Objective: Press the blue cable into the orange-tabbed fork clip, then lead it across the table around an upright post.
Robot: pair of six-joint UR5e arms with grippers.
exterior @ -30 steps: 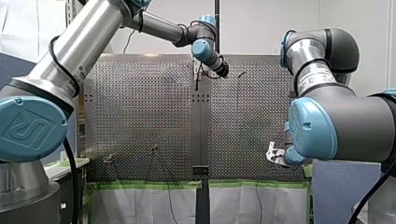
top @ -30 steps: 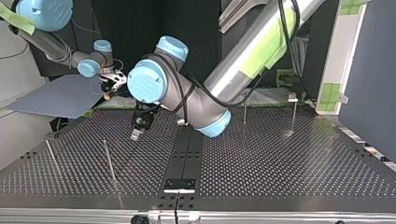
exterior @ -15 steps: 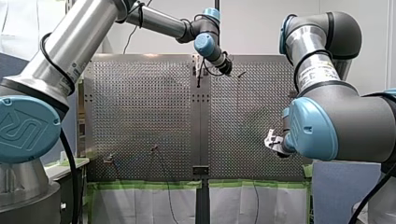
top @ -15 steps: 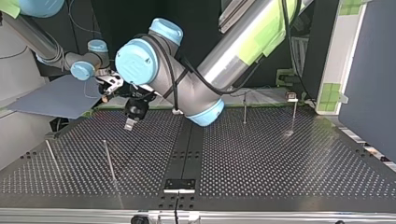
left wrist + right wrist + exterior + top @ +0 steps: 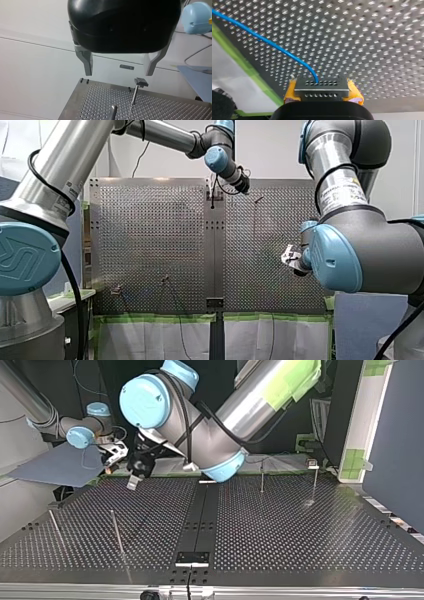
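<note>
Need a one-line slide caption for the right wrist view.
My right gripper, yellow pads shut on the blue cable, which trails away over the perforated table.

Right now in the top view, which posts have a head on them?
The rightmost post: a small flat block caps it. The post beside it and the inner of the two at the view's left are bare rods; the outer one has a small block on top too.

Robot arms: two, my left arm (image 5: 260, 395) and my right arm (image 5: 25, 392). Grippers: two, my left gripper (image 5: 119, 73) and my right gripper (image 5: 322, 87). Blue cable (image 5: 269, 45): one. Perforated table (image 5: 300, 540): one. Upright posts: apparently four in the top view, namely outer thin post (image 5: 54, 527), inner thin post (image 5: 116, 532), short post (image 5: 261, 480) and capped post (image 5: 314, 482).
</note>
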